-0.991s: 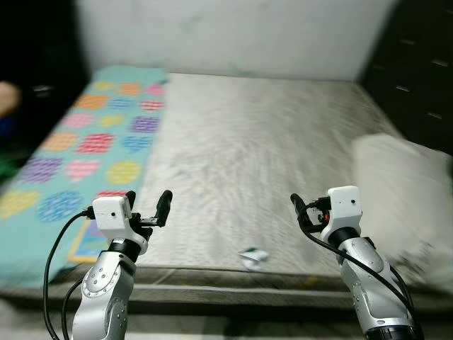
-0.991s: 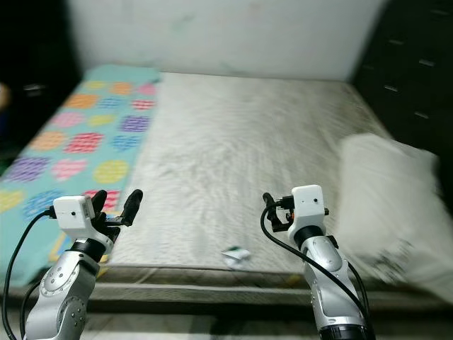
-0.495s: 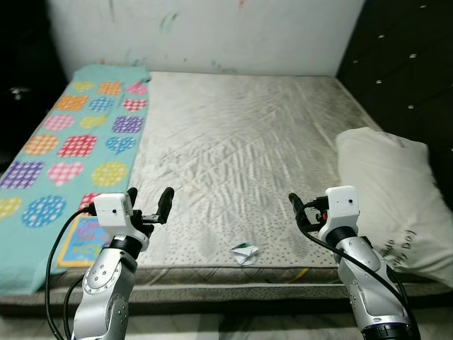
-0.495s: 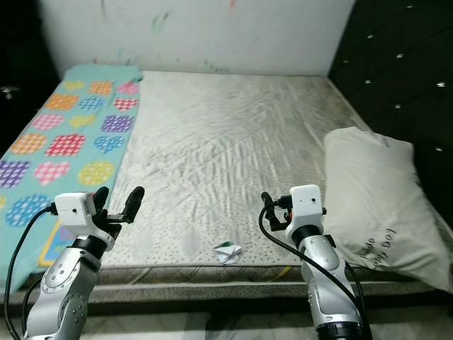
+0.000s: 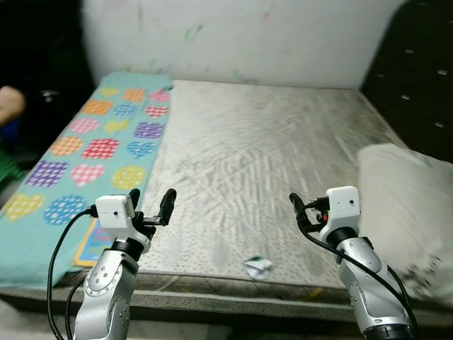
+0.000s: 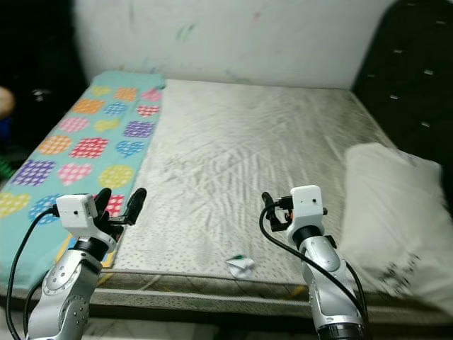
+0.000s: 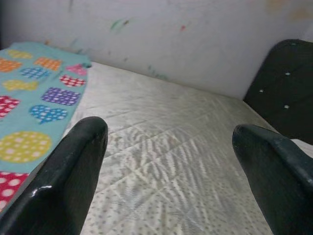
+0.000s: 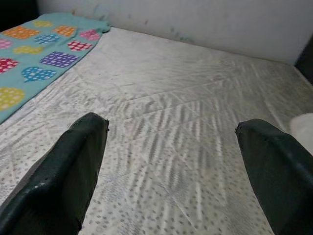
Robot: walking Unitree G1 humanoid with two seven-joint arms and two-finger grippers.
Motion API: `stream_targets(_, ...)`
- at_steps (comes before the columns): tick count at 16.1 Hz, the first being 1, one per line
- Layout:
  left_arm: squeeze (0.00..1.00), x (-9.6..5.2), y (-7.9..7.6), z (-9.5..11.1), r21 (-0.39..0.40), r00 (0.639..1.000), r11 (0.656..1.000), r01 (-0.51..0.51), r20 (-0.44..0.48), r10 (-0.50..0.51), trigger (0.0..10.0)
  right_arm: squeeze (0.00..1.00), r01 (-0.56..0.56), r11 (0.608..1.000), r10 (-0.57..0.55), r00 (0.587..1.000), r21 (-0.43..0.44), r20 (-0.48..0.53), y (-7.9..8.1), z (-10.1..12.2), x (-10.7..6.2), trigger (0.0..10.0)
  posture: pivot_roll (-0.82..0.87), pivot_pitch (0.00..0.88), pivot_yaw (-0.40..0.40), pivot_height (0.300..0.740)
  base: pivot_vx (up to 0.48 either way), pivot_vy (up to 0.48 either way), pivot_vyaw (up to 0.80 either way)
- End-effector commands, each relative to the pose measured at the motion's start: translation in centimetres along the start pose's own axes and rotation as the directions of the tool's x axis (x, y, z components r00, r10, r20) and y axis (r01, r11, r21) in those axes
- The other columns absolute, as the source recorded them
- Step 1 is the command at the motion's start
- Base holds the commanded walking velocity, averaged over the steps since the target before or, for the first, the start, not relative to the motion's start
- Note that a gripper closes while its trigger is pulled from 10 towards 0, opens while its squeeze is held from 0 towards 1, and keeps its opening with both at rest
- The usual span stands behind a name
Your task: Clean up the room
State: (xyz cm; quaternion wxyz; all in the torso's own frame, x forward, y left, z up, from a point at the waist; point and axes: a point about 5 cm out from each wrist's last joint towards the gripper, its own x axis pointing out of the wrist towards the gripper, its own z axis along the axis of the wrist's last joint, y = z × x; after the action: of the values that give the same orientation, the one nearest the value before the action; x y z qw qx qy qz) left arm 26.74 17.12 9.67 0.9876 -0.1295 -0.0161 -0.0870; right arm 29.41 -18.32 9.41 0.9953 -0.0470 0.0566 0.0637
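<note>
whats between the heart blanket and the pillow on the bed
Bare grey mattress spans the stretch between the heart blanket and the pillow, seen in the left eye view; a crumpled paper scrap lies near its front edge.

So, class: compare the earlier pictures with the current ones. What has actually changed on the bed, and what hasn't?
Only the camera has swung; the whole scene shifts together. Nothing was taken hold of or let go. The left tool and right tool stay raised and open above the mattress; the crumpled paper, pillow and heart blanket lie as before.
</note>
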Motion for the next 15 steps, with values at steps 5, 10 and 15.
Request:
stream_targets(5,0.0,0.01,-0.05,0.1,0.011,1.0,1.0,0.013,-0.002,-0.013,10.0,0.0,0.011,1.0,-0.011,1.0,-0.005,-0.005,-0.3,-0.13,0.01,10.0,-0.08,0.0,-0.017,0.74,0.287,0.0,0.0)
stream_targets(10,0.0,-0.01,0.04,0.07,0.011,1.0,1.0,0.004,-0.004,-0.004,10.0,0.0,0.016,1.0,-0.016,1.0,-0.009,-0.007,-0.5,-0.19,-0.06,10.0,-0.08,0.0,-0.016,0.74,0.052,0.0,0.0)
stream_targets(15,0.0,-0.01,-0.09,0.1,0.006,1.0,1.0,0.022,-0.003,-0.022,10.0,0.0,0.021,1.0,-0.021,1.0,-0.013,-0.007,-0.69,-0.17,-0.07,10.0,-0.09,0.0,-0.015,0.74,0.166,0.0,0.0)
